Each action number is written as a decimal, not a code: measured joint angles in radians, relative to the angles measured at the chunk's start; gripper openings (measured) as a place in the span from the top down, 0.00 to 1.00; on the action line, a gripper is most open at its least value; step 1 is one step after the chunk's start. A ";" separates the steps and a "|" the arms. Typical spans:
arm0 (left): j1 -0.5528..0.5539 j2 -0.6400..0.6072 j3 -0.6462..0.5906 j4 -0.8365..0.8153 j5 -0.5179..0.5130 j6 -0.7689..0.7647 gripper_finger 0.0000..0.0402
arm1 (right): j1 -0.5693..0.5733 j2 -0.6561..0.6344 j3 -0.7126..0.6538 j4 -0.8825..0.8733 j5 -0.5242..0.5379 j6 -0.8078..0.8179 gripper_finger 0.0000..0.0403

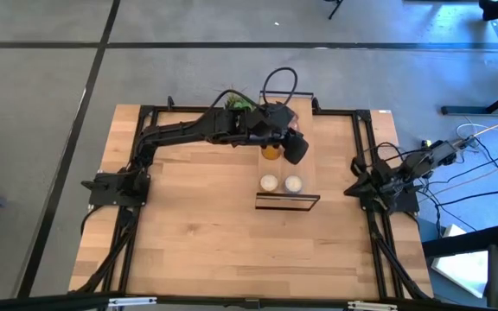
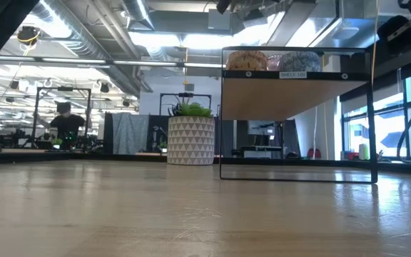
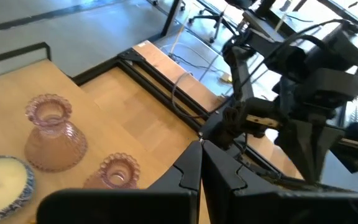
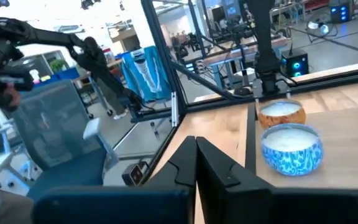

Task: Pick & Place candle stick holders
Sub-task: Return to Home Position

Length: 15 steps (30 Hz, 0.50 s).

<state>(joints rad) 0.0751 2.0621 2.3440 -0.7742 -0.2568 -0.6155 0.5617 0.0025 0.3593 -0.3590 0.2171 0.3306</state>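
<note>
the left gripper (image 3: pixel 199 149), fingers together and empty, hangs over the shelf (image 1: pixel 288 204) bearing the candle stick holders (image 3: pixel 48 132); best it rises clear before pulling back. the right gripper (image 4: pixel 196 143), fingers likewise together, waits at the surface's (image 1: pixel 188 242) right edge.

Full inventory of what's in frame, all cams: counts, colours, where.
pink candle stick holders: 2, pale pink glass, on the shelf top beside the far blue candle
amber candle stick holder: 1, amber glass, shelf's middle
blue candles: 2, blue-patterned tins, one at shelf's near end, one at its far end
brown candle: 1, orange-brown tin, next to the near blue one
shelf: 1, wood board on black frame, mid-table
plant: 1, green in white pot, table's far edge
table: 1, light wood
person: 1, dark clothing, in the room behind the table
left gripper: shut, above the shelf's far end
right gripper: shut, arm folded at the table's right edge
</note>
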 joint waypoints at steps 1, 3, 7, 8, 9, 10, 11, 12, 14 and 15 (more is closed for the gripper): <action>-0.001 0.000 0.000 0.000 0.008 0.000 1.00 | 0.000 0.000 -0.008 0.012 0.005 0.005 0.99; -0.006 0.000 0.000 -0.001 0.022 0.000 1.00 | 0.000 0.000 -0.034 0.042 0.016 0.028 0.99; -0.012 0.000 0.000 -0.014 0.051 0.001 1.00 | 0.000 0.001 -0.127 0.167 0.016 0.102 0.99; -0.014 0.000 0.000 -0.020 0.058 0.006 1.00 | 0.000 0.001 -0.157 0.202 0.016 0.125 0.99; -0.015 0.000 0.000 -0.024 0.070 0.015 1.00 | 0.000 0.002 -0.187 0.238 0.016 0.145 0.99; -0.015 0.000 0.000 -0.027 0.078 0.025 1.00 | 0.000 0.002 -0.216 0.276 0.017 0.161 0.99; -0.016 0.000 0.000 -0.033 0.085 0.035 1.00 | 0.000 0.002 -0.243 0.306 0.025 0.173 0.99; -0.016 0.000 0.000 -0.036 0.095 0.043 1.00 | 0.000 0.002 -0.269 0.328 0.039 0.182 0.99; -0.015 0.000 0.000 -0.038 0.116 0.059 1.00 | 0.000 0.002 -0.312 0.343 0.077 0.187 0.99; -0.015 0.000 0.000 -0.038 0.134 0.073 1.00 | 0.000 0.002 -0.327 0.349 0.097 0.186 0.99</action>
<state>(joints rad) 0.0597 2.0617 2.3444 -0.8117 -0.1223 -0.5426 0.5613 0.0045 0.0326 -0.0102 0.3142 0.5170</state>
